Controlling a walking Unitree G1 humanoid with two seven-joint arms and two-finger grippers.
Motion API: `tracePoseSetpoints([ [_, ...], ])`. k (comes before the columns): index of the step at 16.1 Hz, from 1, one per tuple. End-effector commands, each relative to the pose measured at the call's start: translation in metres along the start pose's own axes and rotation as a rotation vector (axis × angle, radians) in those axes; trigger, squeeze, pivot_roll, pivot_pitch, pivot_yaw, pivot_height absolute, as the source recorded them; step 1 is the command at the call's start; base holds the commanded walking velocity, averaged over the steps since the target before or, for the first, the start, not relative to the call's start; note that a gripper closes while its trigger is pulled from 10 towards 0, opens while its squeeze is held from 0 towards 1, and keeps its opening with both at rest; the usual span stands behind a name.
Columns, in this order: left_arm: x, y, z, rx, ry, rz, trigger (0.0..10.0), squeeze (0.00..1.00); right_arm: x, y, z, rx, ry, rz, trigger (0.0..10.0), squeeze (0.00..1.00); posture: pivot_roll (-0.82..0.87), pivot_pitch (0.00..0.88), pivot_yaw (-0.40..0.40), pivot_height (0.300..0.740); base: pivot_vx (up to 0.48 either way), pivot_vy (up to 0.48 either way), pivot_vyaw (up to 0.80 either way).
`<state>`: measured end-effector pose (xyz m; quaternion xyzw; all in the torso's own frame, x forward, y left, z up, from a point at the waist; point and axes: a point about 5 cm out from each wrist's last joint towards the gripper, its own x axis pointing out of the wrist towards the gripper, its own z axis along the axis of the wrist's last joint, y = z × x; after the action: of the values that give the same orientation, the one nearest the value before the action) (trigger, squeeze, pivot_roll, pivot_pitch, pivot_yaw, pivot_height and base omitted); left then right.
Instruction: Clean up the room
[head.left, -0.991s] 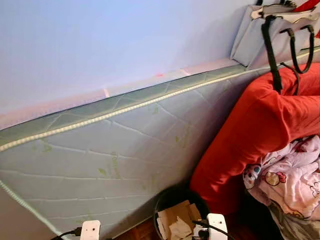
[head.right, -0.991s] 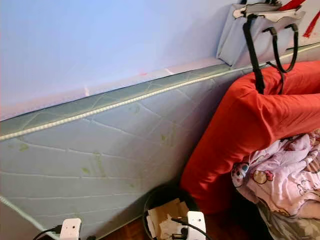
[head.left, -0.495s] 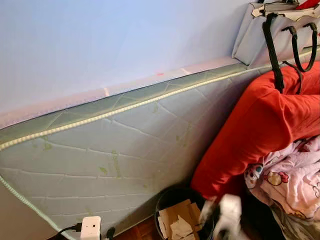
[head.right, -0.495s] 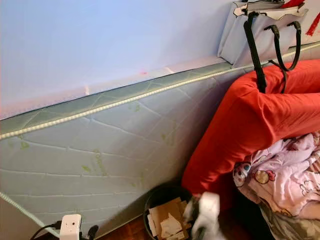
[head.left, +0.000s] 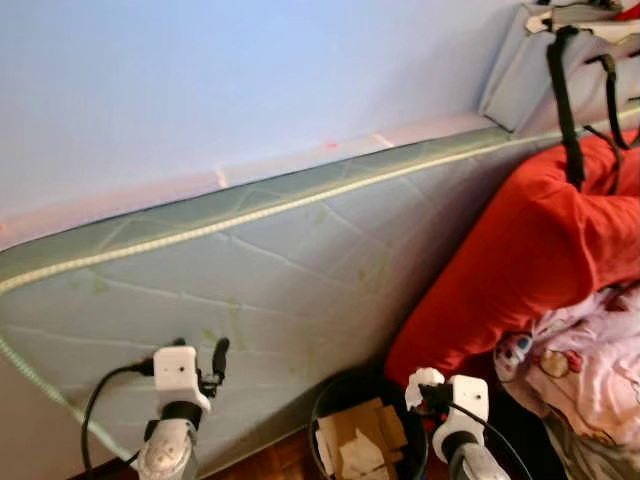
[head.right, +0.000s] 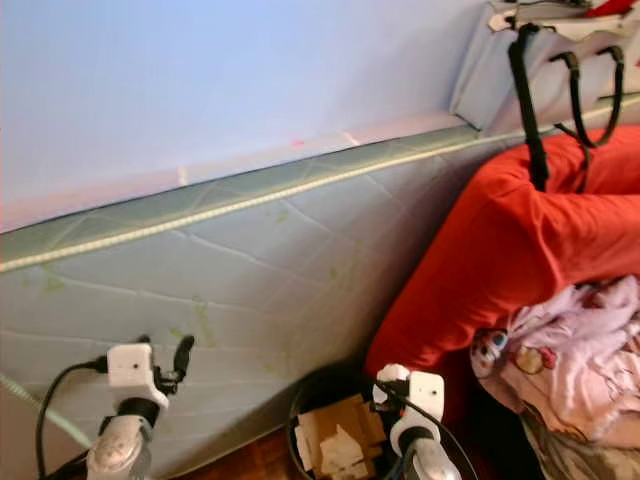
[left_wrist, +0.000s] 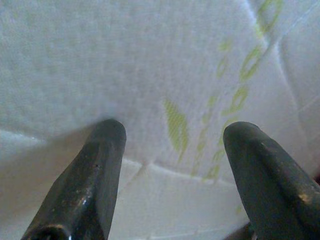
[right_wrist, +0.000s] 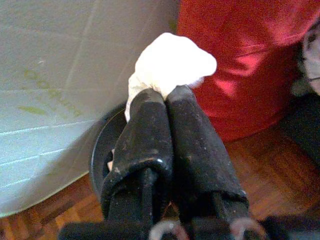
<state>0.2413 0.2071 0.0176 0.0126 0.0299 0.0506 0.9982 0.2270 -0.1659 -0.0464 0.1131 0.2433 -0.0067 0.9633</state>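
Note:
A black waste bin (head.left: 340, 393) with torn cardboard and paper inside stands on the floor against the leaning mattress (head.left: 300, 270). Just right of the bin and above its rim, my right gripper (right_wrist: 166, 96) is shut on a crumpled white paper wad (right_wrist: 170, 62), which also shows as the wad (head.left: 422, 378) in the left eye view. At the lower left my left gripper (head.left: 216, 358) is raised close to the mattress face. Its fingers (left_wrist: 100, 150) stand open with nothing between them.
A red cushion or duvet (head.left: 540, 250) leans right of the bin, with pink patterned clothes (head.left: 590, 370) piled below it. A grey handbag (head.left: 585, 60) with black straps hangs above. Dark wooden floor (right_wrist: 270, 165) lies under the bin.
Both arms have risen into view. The right gripper has come up beside the bin with the white wad in it. The left gripper has lifted toward the mattress.

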Motion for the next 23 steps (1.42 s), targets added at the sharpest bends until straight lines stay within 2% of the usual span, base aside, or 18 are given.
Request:
tracePoseSetpoints([
  [1,-0.014,0.002,-0.010,-0.020,0.038,0.019,10.0,0.00,-0.001,-0.001,0.003,0.003,-0.033,0.000,10.0,0.00,0.10,0.000,-0.097,0.740,0.000,0.000,0.00],
  [4,-0.023,0.004,0.002,-0.031,0.024,0.034,10.0,0.00,-0.001,0.000,0.011,-0.004,-0.090,0.015,10.0,0.00,0.10,0.000,-0.103,0.740,0.000,0.000,0.00],
  [9,-0.015,0.003,0.014,-0.034,0.004,0.032,10.0,0.00,0.004,0.006,0.021,-0.022,-0.126,0.028,10.0,0.00,0.10,0.000,-0.101,0.740,0.000,0.000,0.00],
  [11,-0.015,0.001,0.017,-0.041,0.025,0.024,10.0,0.00,0.006,0.010,0.018,-0.051,-0.085,0.022,10.0,0.00,0.10,0.000,-0.097,0.740,0.000,0.000,0.00],
  [13,-0.016,0.000,0.017,-0.040,0.039,0.023,10.0,0.00,0.005,0.009,0.015,-0.055,-0.074,0.015,10.0,0.00,0.10,0.000,-0.096,0.710,0.000,0.000,0.00],
  [15,-0.016,0.000,0.016,-0.039,0.045,0.024,10.0,0.00,0.004,0.009,0.015,-0.056,-0.079,0.015,10.0,0.00,0.10,0.000,-0.095,0.700,0.000,0.000,0.00],
  [20,-0.016,0.002,0.018,-0.034,0.057,0.024,10.0,0.00,0.007,0.012,0.019,-0.058,-0.091,0.021,10.0,0.00,0.10,0.000,-0.094,0.700,0.000,0.000,0.00],
  [23,-0.017,0.001,0.017,-0.035,0.065,0.024,10.0,0.00,0.009,0.015,0.016,-0.077,-0.047,0.041,10.0,0.00,0.10,0.000,-0.096,0.690,0.000,0.000,0.00],
])
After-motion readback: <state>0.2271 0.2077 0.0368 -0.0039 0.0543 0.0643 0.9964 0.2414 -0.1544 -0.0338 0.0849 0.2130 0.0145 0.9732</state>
